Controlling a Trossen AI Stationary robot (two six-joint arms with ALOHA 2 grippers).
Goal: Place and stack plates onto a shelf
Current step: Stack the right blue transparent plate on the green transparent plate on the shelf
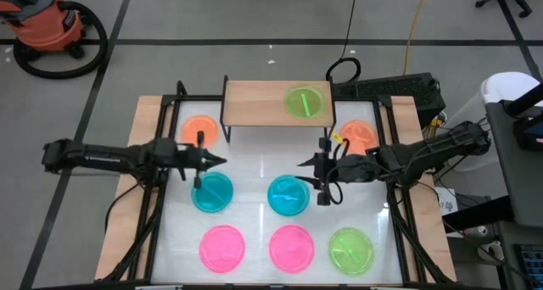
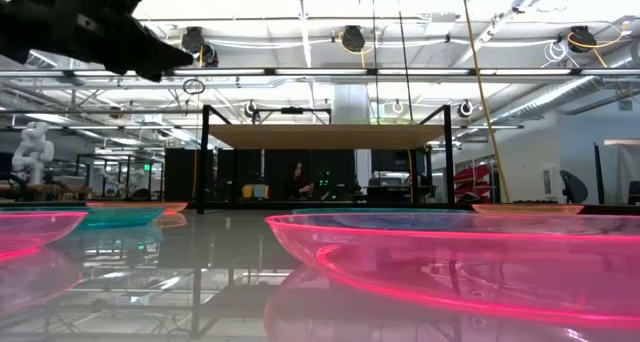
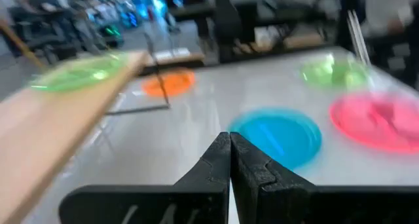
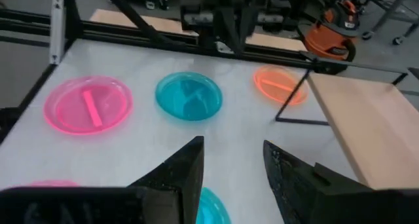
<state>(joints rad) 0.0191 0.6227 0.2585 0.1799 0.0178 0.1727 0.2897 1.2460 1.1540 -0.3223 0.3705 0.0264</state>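
From above, one lime green plate point(image 1: 306, 103) lay on the shelf point(image 1: 254, 102). My left hand point(image 1: 219, 160) was closed and empty; my right hand point(image 1: 304, 163) was open over the counter point(image 1: 254, 167), empty.

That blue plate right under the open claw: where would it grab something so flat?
Probably by the rim. The cyan plate lies flat on the white table, so only its raised edge offers a hold. The open right gripper hovers beside its far edge; coming down with one finger inside that edge and one outside looks simplest.
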